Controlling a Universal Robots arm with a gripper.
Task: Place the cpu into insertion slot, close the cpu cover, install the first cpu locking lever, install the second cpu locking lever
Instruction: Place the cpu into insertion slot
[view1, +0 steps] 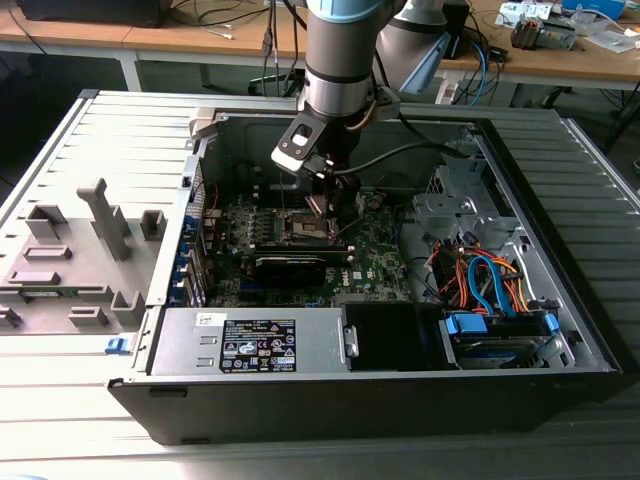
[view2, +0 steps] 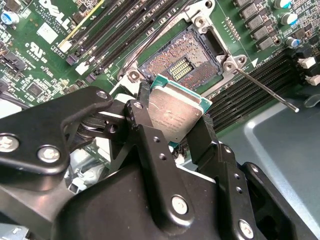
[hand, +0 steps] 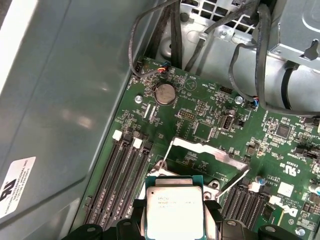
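My gripper (view2: 175, 112) is shut on the cpu (view2: 172, 114), a flat square chip with a silver-grey top, its black fingers (view2: 144, 107) pressing two opposite edges. In the second wrist view the chip hangs tilted just beside and above the open insertion slot (view2: 182, 62), whose brownish-gold pin field lies bare. In the first wrist view the cpu (hand: 175, 210) covers most of the socket, and the cpu cover (hand: 207, 149) stands raised behind it. Thin locking levers (hand: 235, 181) (view2: 265, 91) stick out, unlatched. In the exterior view the gripper (view1: 322, 200) hovers over the slot (view1: 303, 228) inside the open case.
Long black memory slots (hand: 120, 175) flank the socket. The case wall (hand: 65, 100) and loose black cables (hand: 250, 55) are close by. A grey power supply box (view1: 250, 345) and a drive cage with blue and orange cables (view1: 495, 290) fill the case's near side. A grey fixture tray (view1: 70, 260) sits at the exterior view's left.
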